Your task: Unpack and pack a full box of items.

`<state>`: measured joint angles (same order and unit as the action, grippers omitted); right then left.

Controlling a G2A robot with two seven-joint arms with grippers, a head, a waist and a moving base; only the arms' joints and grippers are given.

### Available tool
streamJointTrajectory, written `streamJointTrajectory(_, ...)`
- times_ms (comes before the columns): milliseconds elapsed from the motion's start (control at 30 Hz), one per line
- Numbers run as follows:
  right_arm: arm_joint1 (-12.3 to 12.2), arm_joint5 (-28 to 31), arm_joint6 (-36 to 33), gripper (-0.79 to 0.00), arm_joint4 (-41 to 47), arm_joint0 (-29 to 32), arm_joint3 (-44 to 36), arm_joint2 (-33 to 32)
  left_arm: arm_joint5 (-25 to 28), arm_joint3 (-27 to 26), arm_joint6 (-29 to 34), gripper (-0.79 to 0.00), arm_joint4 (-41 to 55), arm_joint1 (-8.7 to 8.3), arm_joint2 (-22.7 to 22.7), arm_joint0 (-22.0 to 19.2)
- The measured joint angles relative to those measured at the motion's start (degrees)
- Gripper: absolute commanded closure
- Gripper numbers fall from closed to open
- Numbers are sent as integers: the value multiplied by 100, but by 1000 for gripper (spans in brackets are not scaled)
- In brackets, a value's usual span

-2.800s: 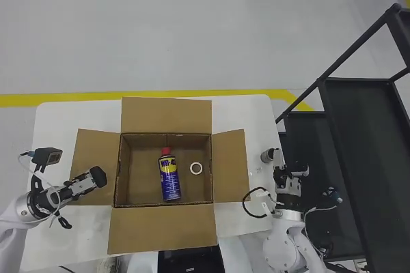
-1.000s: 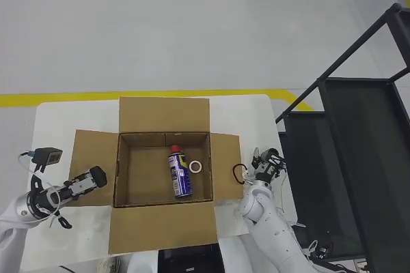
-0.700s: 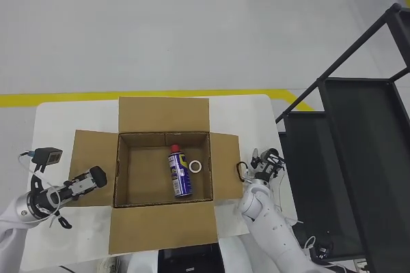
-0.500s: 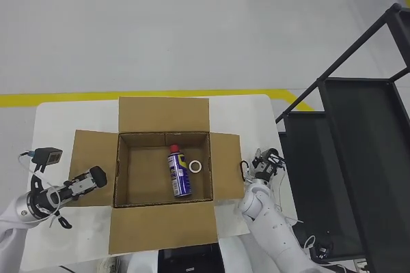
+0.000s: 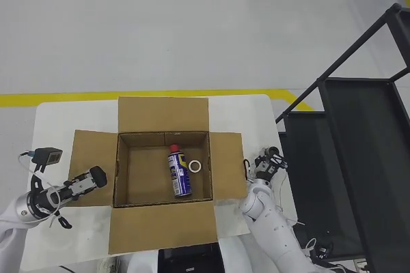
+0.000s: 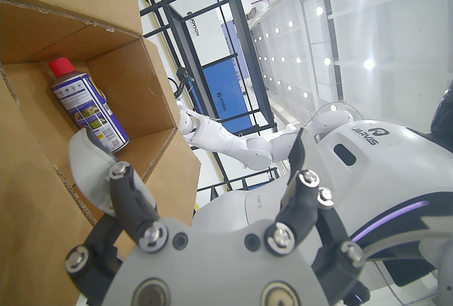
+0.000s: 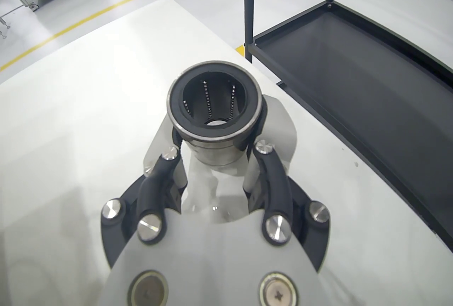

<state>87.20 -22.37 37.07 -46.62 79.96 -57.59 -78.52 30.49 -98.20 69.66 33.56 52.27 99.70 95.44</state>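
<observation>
Two arms are at the white table, and the job right now, I think, belongs to the right one. The big brown box stands open in the middle of the table with all four flaps folded out. The right gripper is just past the right flap, over bare table, squeezed tight on a short metal tube with a black ring at its open end. It looks like this part is to be put down in the box, though I cannot be sure. To do that well, lift the tube up slowly and keep away from the flap and from the table edge, which is near. Let go only when the tube rests in the box, because it is round and could roll away. The left gripper is by the left flap with its fingers spread wide and nothing in them. Inside the box lie a blue spray can with a red cap, on its side, and just beside it a small white ring of tape
</observation>
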Motion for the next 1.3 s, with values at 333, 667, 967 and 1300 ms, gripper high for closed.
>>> streamJointTrajectory(333, -73, 182, 299, 0, -90, 1061, -1707, -418, 0, 0, 0, -785, 0, 0, 0, 0)
streamJointTrajectory(667, -156, 826, 229, 0, -751, 3158, -4796, -422, 0, 0, 0, -785, 0, 0, 0, 0)
streamJointTrajectory(967, -270, 1736, -559, 0, -2348, 4511, -6589, 412, 0, 0, 0, -785, 0, 0, 0, 0)
streamJointTrajectory(1300, -350, 1654, -1857, 0, -4183, 3868, -6329, 1576, 0, 0, 0, -785, 0, 0, 0, 0)
